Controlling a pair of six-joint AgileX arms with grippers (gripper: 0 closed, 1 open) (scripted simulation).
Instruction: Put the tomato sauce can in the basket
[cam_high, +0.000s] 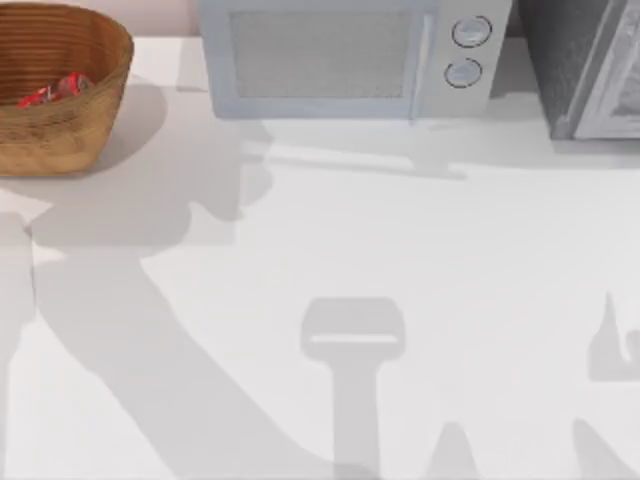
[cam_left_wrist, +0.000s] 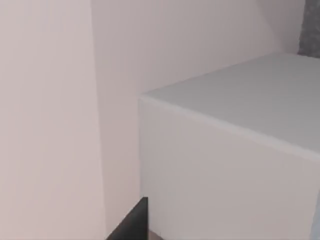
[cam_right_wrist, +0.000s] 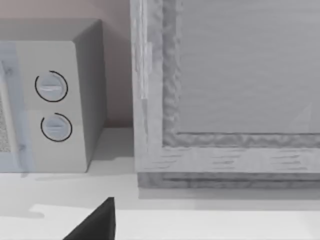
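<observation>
The broad white table (cam_high: 400, 300) spreads under me, crossed by grey shadows of my arms. At its twelve o'clock edge stands the pale grey box-shaped microwave (cam_high: 345, 55) with two round dials on its front, which my right wrist view catches too (cam_right_wrist: 52, 105). At about one o'clock, just beside it, sits a rough grey framed cabinet (cam_high: 585, 65), whose textured frame is close ahead of my right wrist (cam_right_wrist: 225, 100).

At ten o'clock, in the far left corner, is the large round woven wicker basket (cam_high: 60, 135), tan-brown with ribbed coils. Inside it, near the rim's left part, lies the small red tomato sauce can (cam_high: 55, 90), tipped on its side as far as I can tell.

My left wrist faces a plain white block (cam_left_wrist: 225, 165) and a pale wall (cam_left_wrist: 50, 100). A dark sliver shows at the lower edge of each wrist view; I cannot tell how wide either of my claws stands, or whether they grip anything.
</observation>
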